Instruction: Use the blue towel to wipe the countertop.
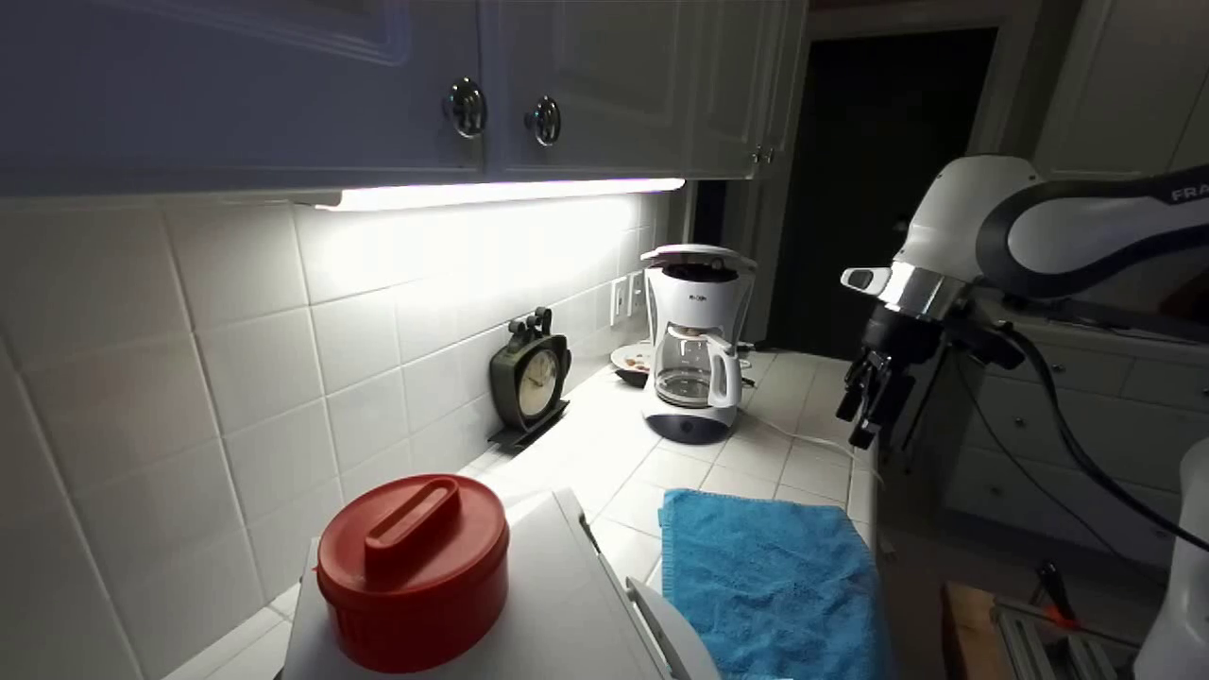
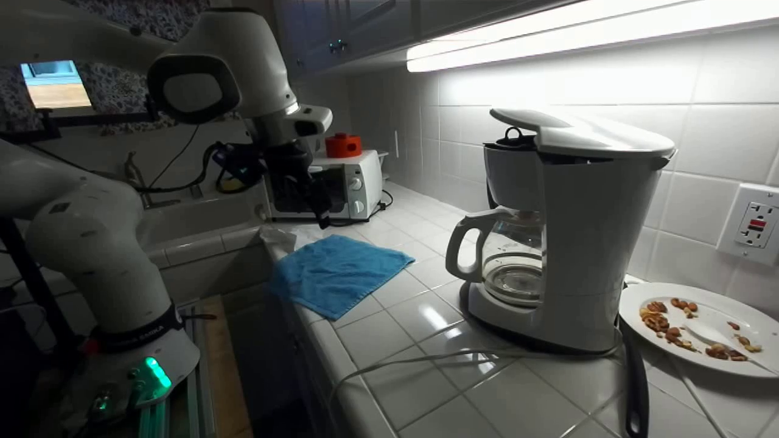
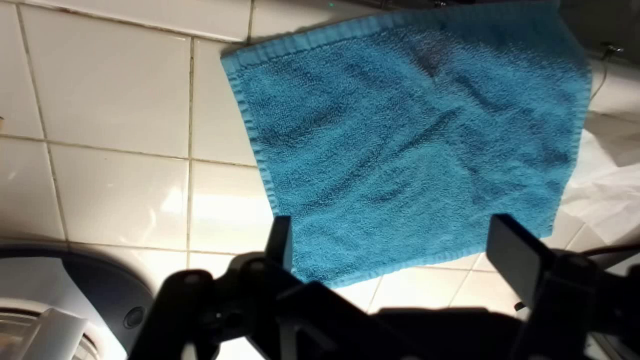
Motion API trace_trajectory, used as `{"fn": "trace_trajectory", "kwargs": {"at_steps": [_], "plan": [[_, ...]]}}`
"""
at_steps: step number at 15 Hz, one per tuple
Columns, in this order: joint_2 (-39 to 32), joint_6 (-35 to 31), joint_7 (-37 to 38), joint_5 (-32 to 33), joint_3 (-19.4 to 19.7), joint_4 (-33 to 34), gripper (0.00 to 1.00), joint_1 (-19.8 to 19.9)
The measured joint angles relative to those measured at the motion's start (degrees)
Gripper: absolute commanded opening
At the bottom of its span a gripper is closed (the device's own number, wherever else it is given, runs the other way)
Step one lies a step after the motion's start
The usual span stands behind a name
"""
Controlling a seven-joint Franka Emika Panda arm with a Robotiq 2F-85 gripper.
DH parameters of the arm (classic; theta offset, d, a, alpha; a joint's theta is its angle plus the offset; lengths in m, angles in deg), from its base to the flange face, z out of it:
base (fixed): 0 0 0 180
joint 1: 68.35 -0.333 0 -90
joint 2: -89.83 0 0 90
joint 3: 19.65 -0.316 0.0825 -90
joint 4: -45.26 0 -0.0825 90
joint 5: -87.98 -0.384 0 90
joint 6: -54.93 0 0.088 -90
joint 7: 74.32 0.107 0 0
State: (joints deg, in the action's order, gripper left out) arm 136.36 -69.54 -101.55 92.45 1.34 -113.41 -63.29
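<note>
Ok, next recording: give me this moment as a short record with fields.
blue towel: rumpled, spread on the countertop, reaching its edge
pincer: open, holding nothing, apart from the blue towel
coffee maker: upright, lid raised, carafe in place
red container: closed, atop the toaster oven
plate: beside the coffee maker, holding what look like nuts
wiping: not under way

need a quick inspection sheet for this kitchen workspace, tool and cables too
Surface: white tiled countertop, glossy, grout lines showing.
Job's things: blue towel, spread rumpled on the countertop, reaching its front edge.
Clutter: coffee maker; white oven with red container on top; clock; plate of nuts; crumpled white sheet beside the towel.
Tool: open, nothing gripped, hovering apart from the towel.
Cables: pale cord beside the coffee maker, running over the front edge.
Surroundings: lit strip light under cabinets, tiled wall behind.
</note>
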Motion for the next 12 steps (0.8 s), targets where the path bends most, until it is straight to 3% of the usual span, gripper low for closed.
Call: {"fn": "trace_trajectory", "kwargs": {"at_steps": [5,9,10,12], "plan": [[-1.35,-0.32,0.38,-0.04,-0.32,0.73,1.0,0.25],[-3.65,-4.74,-0.13,-2.06,0.62,1.78,1.0,-1.36],[-4.57,-5.69,0.71,-3.88,0.84,2.08,0.75,-1.86],[-7.1,-6.87,4.01,-5.91,0.33,2.76,0.66,-2.07]]}}
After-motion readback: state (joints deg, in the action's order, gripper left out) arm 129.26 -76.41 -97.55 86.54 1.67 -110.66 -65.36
